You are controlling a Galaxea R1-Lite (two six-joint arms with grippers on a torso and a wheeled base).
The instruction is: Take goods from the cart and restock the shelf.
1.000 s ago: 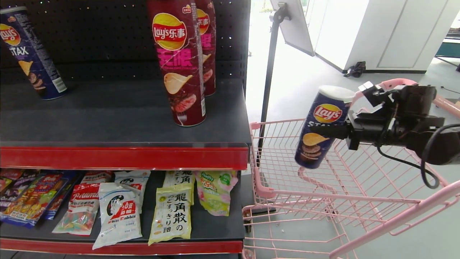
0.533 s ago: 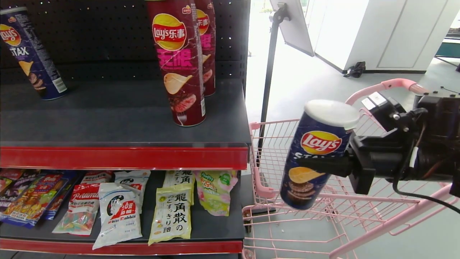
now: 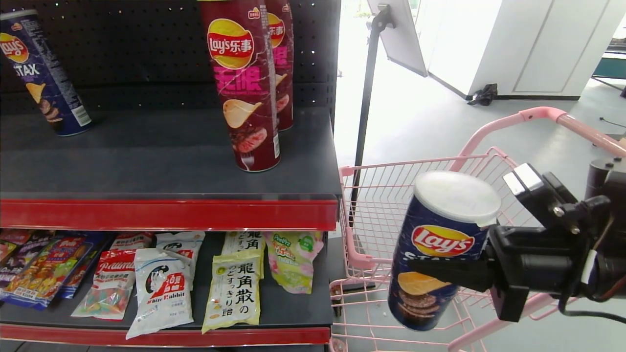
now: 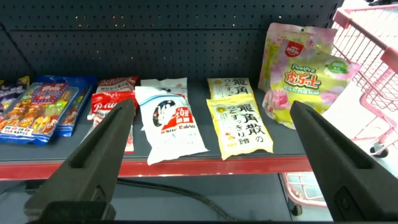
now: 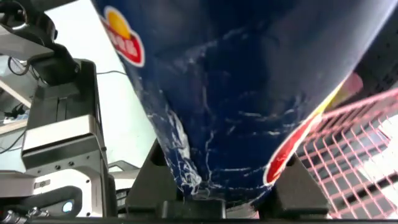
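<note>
Your right gripper (image 3: 447, 269) pinches the blue can (image 3: 425, 298) near the cart (image 3: 391, 164); placing it on the shelf (image 3: 171, 161) to its left remains; left gripper (image 4: 211, 109) spread

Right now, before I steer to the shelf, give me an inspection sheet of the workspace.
Surface: upper shelf, bare in the middle.
Job's things: held blue can beside pink cart; second blue can and two red cans on the shelf.
Clutter: snack and candy bags on the lower shelf.
End effectors: right end effector shut on held blue can; left end effector open, facing snack bags.
Cables: black cable by the right wrist.
Surroundings: black pole, white wall.
</note>
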